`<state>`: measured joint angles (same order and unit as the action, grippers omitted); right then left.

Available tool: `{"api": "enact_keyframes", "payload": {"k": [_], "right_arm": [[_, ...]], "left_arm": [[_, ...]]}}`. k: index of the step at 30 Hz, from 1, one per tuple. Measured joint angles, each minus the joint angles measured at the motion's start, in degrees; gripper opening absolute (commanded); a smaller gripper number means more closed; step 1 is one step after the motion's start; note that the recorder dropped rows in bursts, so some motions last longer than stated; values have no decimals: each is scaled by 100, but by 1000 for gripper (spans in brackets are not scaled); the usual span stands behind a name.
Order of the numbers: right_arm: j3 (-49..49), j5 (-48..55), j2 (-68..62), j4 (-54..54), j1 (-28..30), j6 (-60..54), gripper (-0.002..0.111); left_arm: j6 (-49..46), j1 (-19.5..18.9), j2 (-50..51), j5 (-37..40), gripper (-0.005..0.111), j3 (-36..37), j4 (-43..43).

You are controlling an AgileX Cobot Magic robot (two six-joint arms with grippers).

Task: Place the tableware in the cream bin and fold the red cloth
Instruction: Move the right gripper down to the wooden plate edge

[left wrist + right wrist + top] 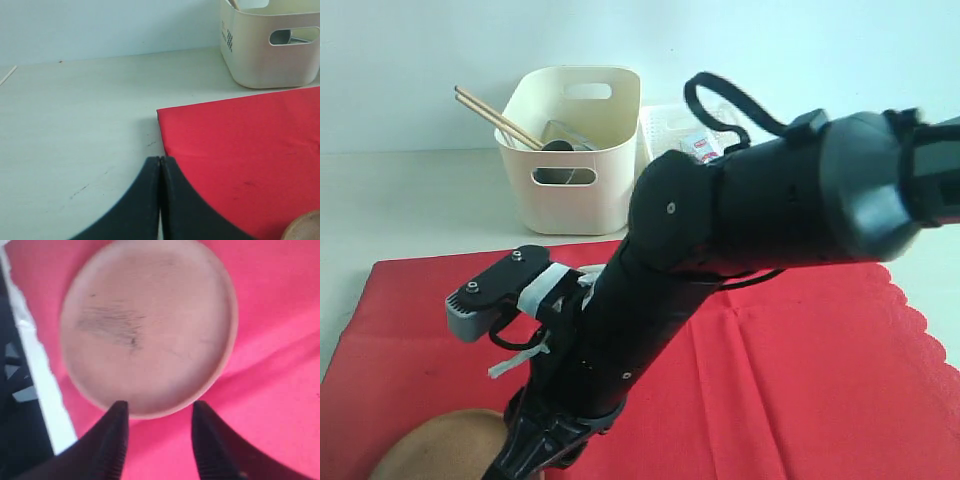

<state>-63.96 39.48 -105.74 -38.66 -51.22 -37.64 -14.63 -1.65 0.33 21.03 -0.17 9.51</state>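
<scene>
The right tool (159,412) is spread at the plate (150,325) rim. Go low, then pinch the edge tight. The left tool (160,162) is pressed together.

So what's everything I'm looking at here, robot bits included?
red cloth: one, bright red, spread on the table
wooden plate: one, brown, on the cloth
cream bin: one, cream, beyond the cloth
chopsticks: two, pale wood, sticking out of the bin
metal cup: one, grey, inside the bin
lattice basket: one, white, beside the bin
table: one, off-white
left gripper: black, shut, by the cloth's edge
right gripper: black, open, over the plate's rim
</scene>
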Motion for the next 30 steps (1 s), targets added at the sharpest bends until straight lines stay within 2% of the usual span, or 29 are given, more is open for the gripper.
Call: {"api": "enact_keyframes", "payload": {"k": [12,30], "right_arm": [[-945,222,-1208,519,0,1234,47],[-958,242,-1424,319,0,1383,47]], "left_arm": [[0,0,0,0,0,0,0],[0,0,0,0,0,0,0]]}}
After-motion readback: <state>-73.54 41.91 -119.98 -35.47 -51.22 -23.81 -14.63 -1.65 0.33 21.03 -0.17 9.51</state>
